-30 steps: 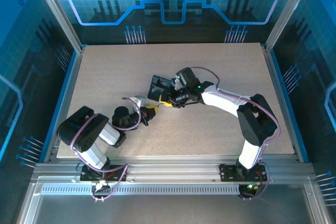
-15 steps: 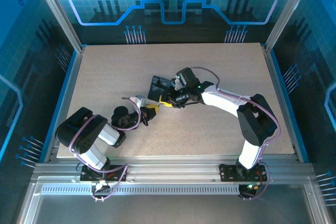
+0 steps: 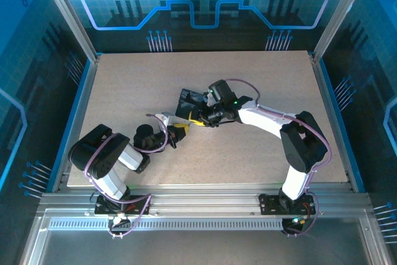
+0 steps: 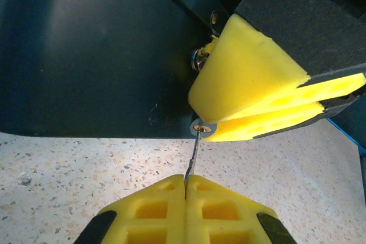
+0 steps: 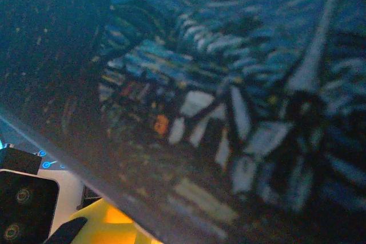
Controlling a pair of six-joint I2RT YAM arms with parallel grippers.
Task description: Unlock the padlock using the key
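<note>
Over the last second the left arm has edged a little toward the right arm in the overhead view, closing the gap between the two sets of yellow fingers; this reads as the key being brought up to the lock, with the unlocking turn not yet made. The left gripper (image 4: 186,183) is clenched, its yellow padded fingers pressed flat together on the tiny slim dark metal key (image 4: 193,156), which stands up out of the seam between them. The key's tip meets the small round grey-and-brass end face of the tiny brass padlock (image 4: 203,127); whether the blade has entered the keyway cannot be told. The rest of the padlock is hidden between the yellow fingers of the right gripper (image 3: 197,120), which appear closed on it, just above the left fingers. Behind is the dark rectangular box with the blue-yellow swirly painted top (image 5: 229,84), held up off the speckled beige tabletop (image 4: 68,164).
</note>
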